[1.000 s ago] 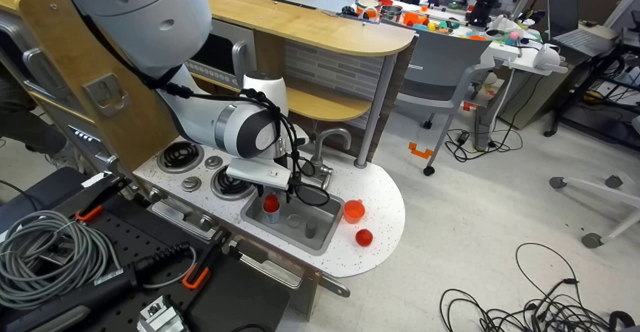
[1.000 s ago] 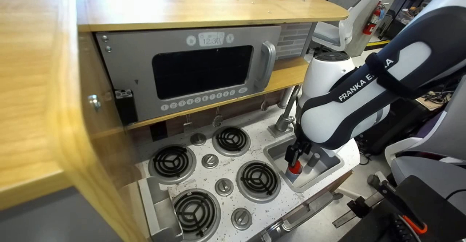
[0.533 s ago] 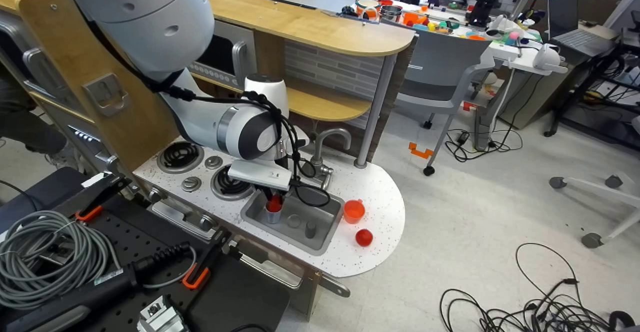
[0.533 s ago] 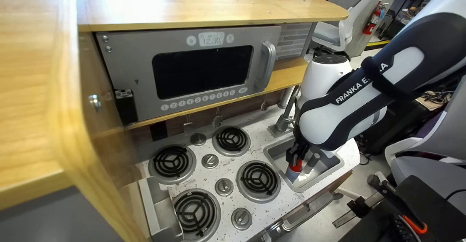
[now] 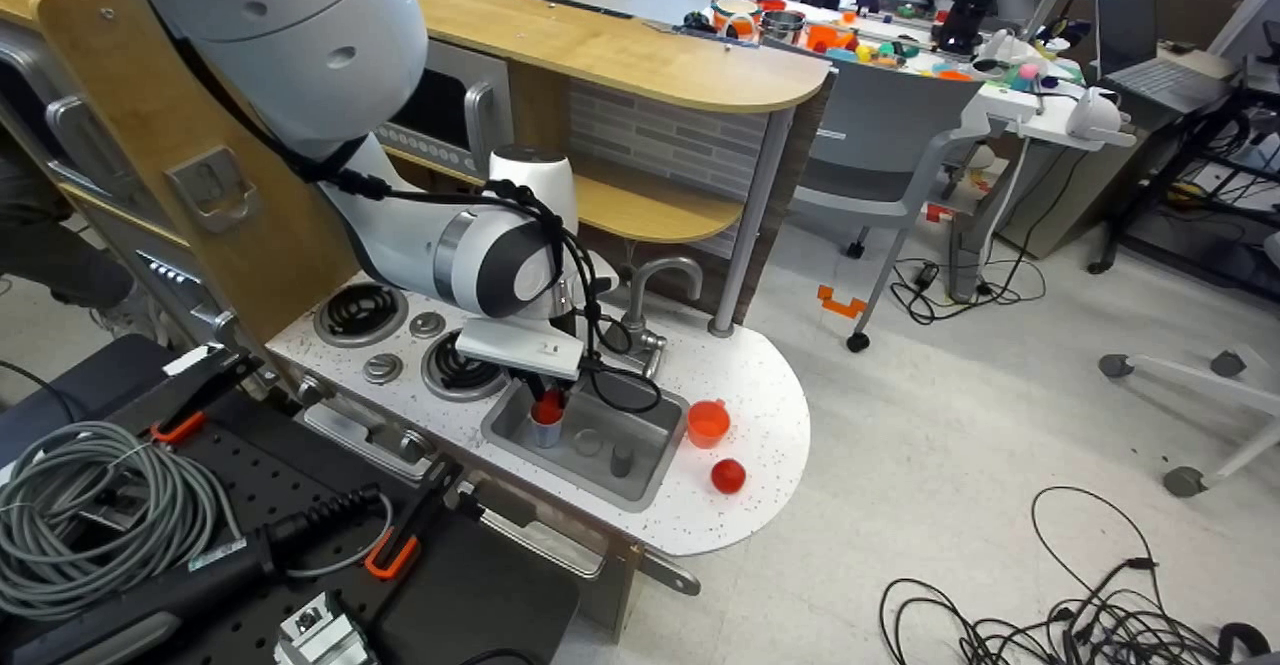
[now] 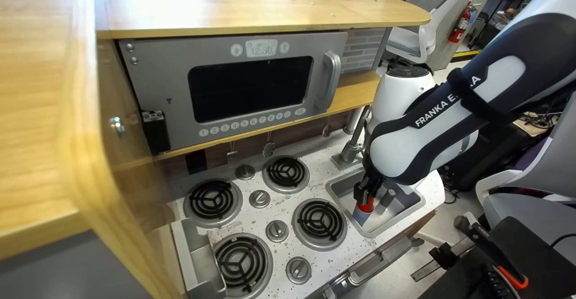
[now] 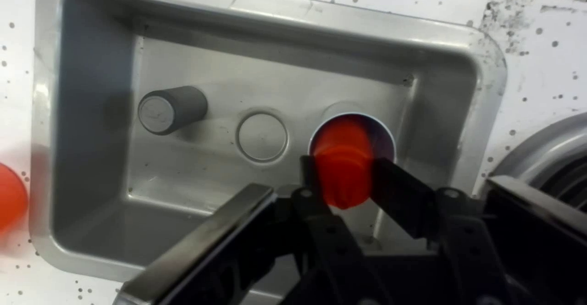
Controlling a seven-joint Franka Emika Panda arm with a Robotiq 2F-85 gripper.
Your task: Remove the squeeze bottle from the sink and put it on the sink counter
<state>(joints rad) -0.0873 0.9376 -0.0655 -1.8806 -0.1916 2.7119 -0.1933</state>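
Note:
The squeeze bottle (image 7: 343,176) looks red and rounded, with a small tip. It stands in a pale grey cup (image 5: 547,435) inside the sink (image 7: 275,7), at the end near the burners. Both black fingers of my gripper (image 7: 345,172) press on it from either side in the wrist view, so the jaws are shut on it. Its lower part is hidden in the cup. In an exterior view the bottle's red top (image 6: 366,205) shows just under the fingers. Around the basin lies the speckled white sink counter (image 5: 765,385).
A grey cylinder (image 7: 172,110) stands on the basin floor. An orange cup (image 5: 708,423) and a red ball (image 5: 728,476) sit on the counter beside the sink. Behind rises the faucet (image 5: 640,295), with a metal post (image 5: 750,235) and a wooden shelf (image 5: 660,210) nearby.
The fingers have closed on the red bottle from an open stance, and the gripper has come down slightly. Bottle and cup have shifted very little. Over the last half second almost nothing moves.

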